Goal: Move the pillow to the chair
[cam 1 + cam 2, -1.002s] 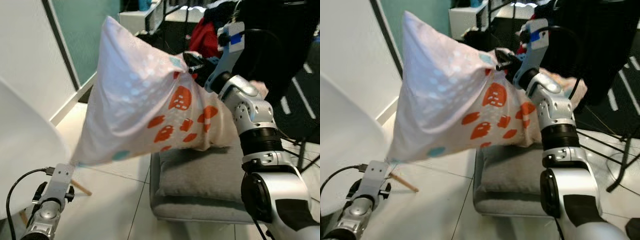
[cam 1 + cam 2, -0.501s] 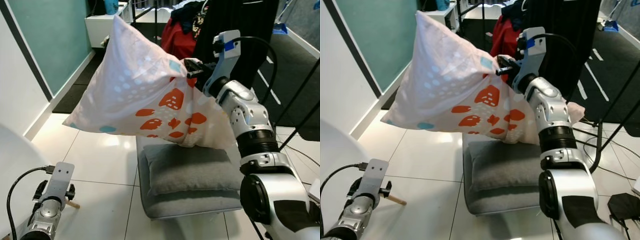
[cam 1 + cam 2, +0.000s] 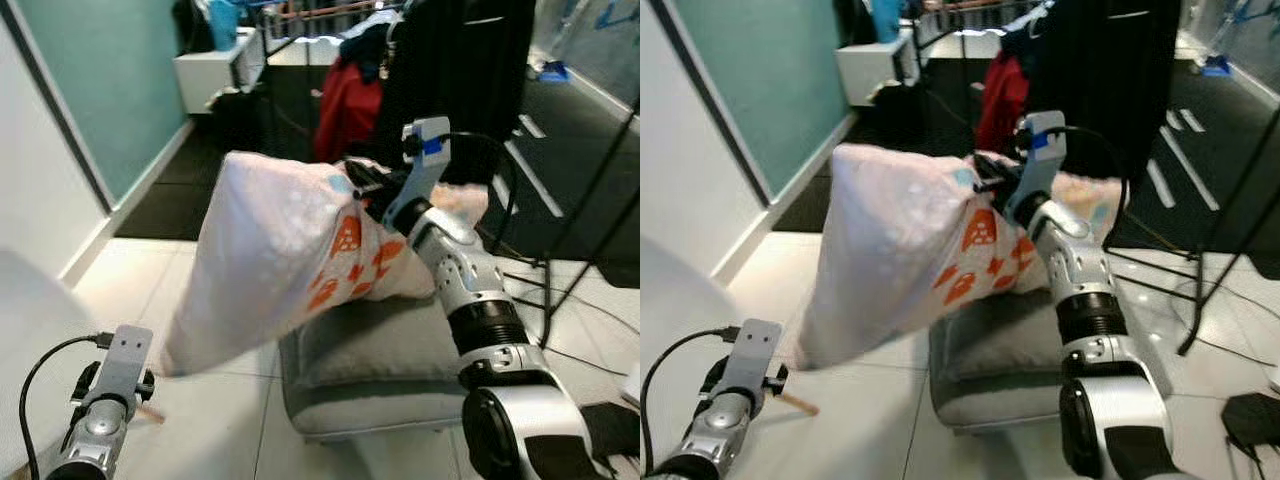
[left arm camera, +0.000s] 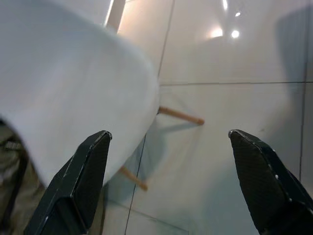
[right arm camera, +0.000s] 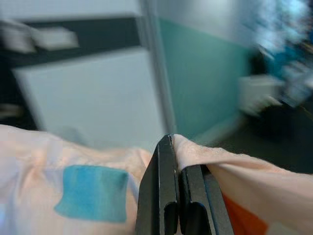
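pillow (image 3: 285, 255) dropped lower, pinched between jaws

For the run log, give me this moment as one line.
right gripper: shut on pillow's upper edge, held in air | left gripper: open, idle over floor by white chair | pillow: above grey cushion

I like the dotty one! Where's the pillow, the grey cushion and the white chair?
pillow (image 3: 270, 270), left eye view, its white side.
cushion (image 3: 385, 345), left eye view, its top.
chair (image 4: 63, 88), left wrist view, its seat.

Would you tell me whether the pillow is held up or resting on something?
Held up: the right gripper pinches the pillow, which hangs.
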Controlling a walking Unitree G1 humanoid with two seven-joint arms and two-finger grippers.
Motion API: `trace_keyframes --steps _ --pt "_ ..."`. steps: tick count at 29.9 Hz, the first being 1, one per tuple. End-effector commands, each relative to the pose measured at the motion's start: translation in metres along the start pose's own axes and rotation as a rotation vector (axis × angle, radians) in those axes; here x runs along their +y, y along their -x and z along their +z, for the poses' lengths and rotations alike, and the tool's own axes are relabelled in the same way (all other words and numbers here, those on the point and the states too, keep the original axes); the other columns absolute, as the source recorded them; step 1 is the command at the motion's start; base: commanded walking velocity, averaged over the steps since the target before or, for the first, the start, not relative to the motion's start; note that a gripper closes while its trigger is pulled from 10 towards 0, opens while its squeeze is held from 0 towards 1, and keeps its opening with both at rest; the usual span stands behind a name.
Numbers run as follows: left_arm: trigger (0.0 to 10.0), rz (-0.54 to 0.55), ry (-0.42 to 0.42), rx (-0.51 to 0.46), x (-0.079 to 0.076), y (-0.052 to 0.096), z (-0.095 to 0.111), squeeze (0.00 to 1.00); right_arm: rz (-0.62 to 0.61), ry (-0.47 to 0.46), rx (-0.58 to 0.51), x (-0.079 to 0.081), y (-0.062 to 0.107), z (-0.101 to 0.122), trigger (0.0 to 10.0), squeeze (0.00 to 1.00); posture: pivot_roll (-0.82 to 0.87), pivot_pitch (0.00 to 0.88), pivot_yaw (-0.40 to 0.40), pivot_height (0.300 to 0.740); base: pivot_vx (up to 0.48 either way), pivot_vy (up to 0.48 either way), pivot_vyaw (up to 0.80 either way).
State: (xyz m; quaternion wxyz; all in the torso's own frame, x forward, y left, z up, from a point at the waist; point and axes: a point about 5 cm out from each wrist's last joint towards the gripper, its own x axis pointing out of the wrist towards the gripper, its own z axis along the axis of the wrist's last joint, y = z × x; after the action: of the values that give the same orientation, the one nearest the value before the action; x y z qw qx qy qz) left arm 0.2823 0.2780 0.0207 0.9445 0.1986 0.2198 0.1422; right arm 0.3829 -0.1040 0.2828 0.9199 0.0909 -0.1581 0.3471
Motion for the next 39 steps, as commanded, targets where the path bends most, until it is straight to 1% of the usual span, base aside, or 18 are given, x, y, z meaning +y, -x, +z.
trace_keyframes --steps 1,2,4,5,7,11,13,14,18,21,24,25,27,30,37,39 --pt "10.0 -0.018 -0.008 0.024 -0.002 0.002 -0.007 0.00 0.134 0.038 -0.148 0.022 -0.010 0.033 10.0 0.00 -0.17 0.051 -0.005 0.740 0.000 0.000 0.79" --pt "10.0 -0.018 -0.008 0.024 -0.002 0.002 -0.007 0.00 0.134 0.038 -0.148 0.022 -0.010 0.033 10.0 0.00 -0.17 0.051 -0.005 0.740 0.000 0.000 0.79" --pt "10.0 -0.029 -0.004 0.018 -0.005 0.002 -0.005 0.00 0.187 0.036 -0.182 0.033 -0.012 0.038 10.0 0.00 -0.17 0.048 -0.005 0.740 0.000 0.000 0.79" --pt "10.0 -0.029 -0.004 0.018 -0.005 0.002 -0.005 0.00 0.187 0.036 -0.182 0.033 -0.012 0.038 10.0 0.00 -0.17 0.048 -0.005 0.740 0.000 0.000 0.79" --pt "10.0 -0.036 0.001 0.017 -0.007 0.002 -0.005 0.00 0.231 0.028 -0.212 0.042 -0.014 0.043 10.0 0.00 -0.16 0.043 0.000 0.740 0.000 0.000 0.79" --pt "10.0 -0.044 0.012 0.017 -0.009 0.003 -0.005 0.00 0.261 0.012 -0.219 0.050 -0.015 0.042 10.0 0.00 -0.15 0.040 0.001 0.740 0.000 0.000 0.79" --pt "10.0 -0.046 0.013 0.017 -0.009 0.003 -0.005 0.00 0.264 0.009 -0.214 0.051 -0.015 0.040 10.0 0.00 -0.15 0.037 -0.002 0.740 0.000 0.000 0.79" --pt "10.0 -0.047 0.014 0.015 -0.009 0.002 -0.004 0.00 0.266 0.010 -0.196 0.053 -0.015 0.036 10.0 0.00 -0.15 0.038 -0.003 0.740 0.000 0.000 0.79" --pt "10.0 -0.051 0.013 0.013 -0.009 0.002 -0.004 0.00 0.272 -0.003 -0.174 0.058 -0.016 0.028 10.0 0.00 -0.15 0.040 -0.004 0.740 0.000 0.000 0.79" --pt "10.0 -0.055 0.013 0.014 -0.010 0.003 -0.004 0.00 0.276 -0.009 -0.170 0.060 -0.015 0.026 10.0 0.00 -0.15 0.039 -0.003 0.740 0.000 0.000 0.79" --pt "10.0 -0.064 0.016 0.014 -0.011 0.003 -0.005 0.00 0.281 -0.029 -0.156 0.062 -0.014 0.020 10.0 0.00 -0.15 0.042 -0.006 0.740 0.000 0.000 0.79" --pt "10.0 -0.075 0.026 0.010 -0.013 0.003 -0.004 0.00 0.279 -0.050 -0.135 0.065 -0.012 0.012 10.0 0.00 -0.15 0.043 -0.006 0.740 0.000 0.000 0.79" --pt "10.0 -0.079 0.029 0.008 -0.014 0.004 -0.004 0.00 0.278 -0.057 -0.127 0.065 -0.012 0.009 10.0 0.00 -0.15 0.043 -0.006 0.740 0.000 0.000 0.79" --pt "10.0 -0.083 0.029 0.006 -0.015 0.003 -0.003 0.00 0.284 -0.069 -0.113 0.068 -0.011 0.005 10.0 0.00 -0.16 0.047 -0.008 0.740 0.000 -0.448 0.79" --pt "10.0 -0.071 0.045 -0.002 -0.013 0.003 -0.001 0.00 0.291 -0.076 -0.107 0.071 -0.010 0.003 10.0 0.00 -0.16 0.052 -0.007 0.740 0.000 -0.480 0.79" --pt "10.0 -0.066 0.050 -0.006 -0.013 0.002 0.000 0.00 0.291 -0.076 -0.106 0.071 -0.009 0.003 10.0 0.00 -0.16 0.053 -0.006 0.740 0.000 0.000 0.79"
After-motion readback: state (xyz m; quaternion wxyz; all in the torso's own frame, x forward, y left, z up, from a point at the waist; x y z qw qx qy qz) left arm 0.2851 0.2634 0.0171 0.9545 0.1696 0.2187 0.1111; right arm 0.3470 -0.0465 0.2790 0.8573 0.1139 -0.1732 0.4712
